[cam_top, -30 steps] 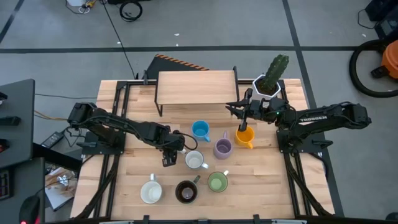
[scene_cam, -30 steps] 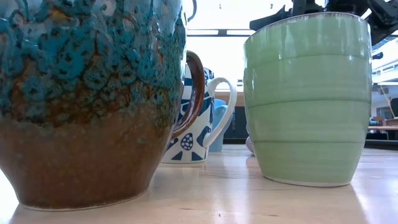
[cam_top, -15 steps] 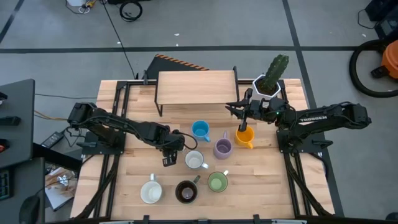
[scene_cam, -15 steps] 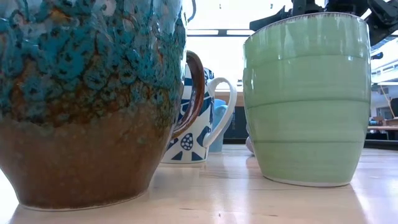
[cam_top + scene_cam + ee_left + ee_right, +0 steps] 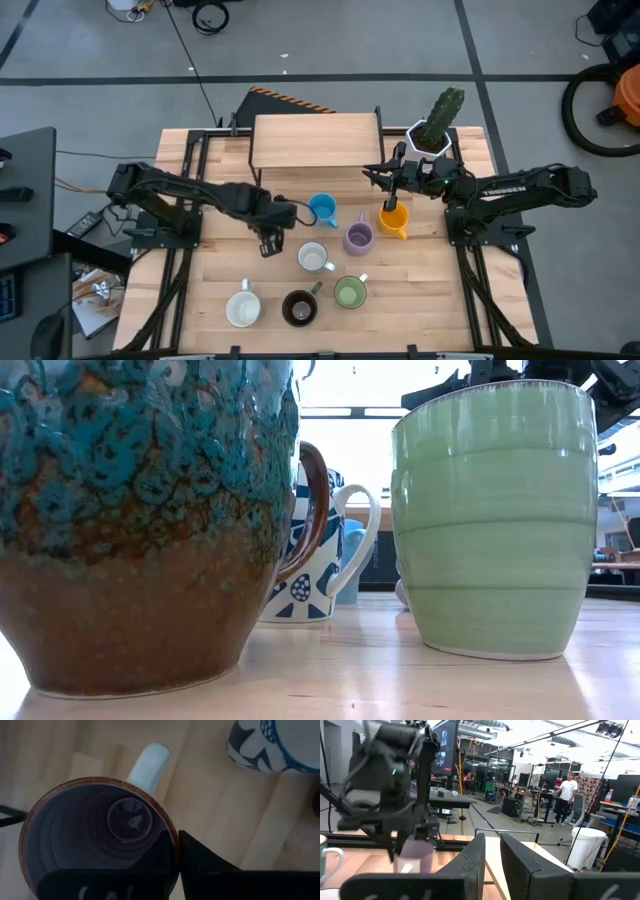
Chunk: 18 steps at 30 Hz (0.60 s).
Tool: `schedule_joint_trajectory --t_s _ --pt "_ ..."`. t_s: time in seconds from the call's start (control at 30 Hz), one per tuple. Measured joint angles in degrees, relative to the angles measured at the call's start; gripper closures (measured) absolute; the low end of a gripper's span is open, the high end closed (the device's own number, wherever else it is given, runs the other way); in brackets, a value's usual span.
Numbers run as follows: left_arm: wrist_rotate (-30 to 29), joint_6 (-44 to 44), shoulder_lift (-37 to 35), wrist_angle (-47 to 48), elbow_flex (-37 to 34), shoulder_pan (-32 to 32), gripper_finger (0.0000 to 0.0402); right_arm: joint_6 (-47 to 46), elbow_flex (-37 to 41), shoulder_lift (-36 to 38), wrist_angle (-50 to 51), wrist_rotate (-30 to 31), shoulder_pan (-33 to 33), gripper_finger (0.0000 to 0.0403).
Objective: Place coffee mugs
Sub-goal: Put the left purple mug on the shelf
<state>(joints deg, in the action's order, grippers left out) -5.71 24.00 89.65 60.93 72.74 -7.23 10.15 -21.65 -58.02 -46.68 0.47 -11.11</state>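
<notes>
The wooden worktop [image 5: 420, 270] holds mugs on a grey floor [image 5: 330, 40]. The left tool [image 5: 268, 246] is pinched together. The right tool [image 5: 392, 200] clamps the orange mug [image 5: 395, 222].

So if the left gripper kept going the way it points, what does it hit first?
The table, probably: the left gripper points down, shut, bare wood below. Whether a mug hangs from it, and how high, is unclear.

Seven mugs [image 5: 313, 257] mid-table, rack [image 5: 316, 140] behind, cactus pot [image 5: 430, 137] right.
</notes>
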Motion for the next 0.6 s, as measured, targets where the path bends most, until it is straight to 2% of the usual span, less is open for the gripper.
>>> schedule_joint_trajectory --t_s 0.3,0.6 --pt "-0.89 -7.04 0.1 10.78 14.36 7.05 0.0381 0.07 0.0 0.0 0.02 0.0 0.0 0.0337" --pt "1.35 -16.1 0.13 14.53 22.52 16.85 0.0381 0.09 0.0 0.0 0.02 -0.02 0.0 0.0337"
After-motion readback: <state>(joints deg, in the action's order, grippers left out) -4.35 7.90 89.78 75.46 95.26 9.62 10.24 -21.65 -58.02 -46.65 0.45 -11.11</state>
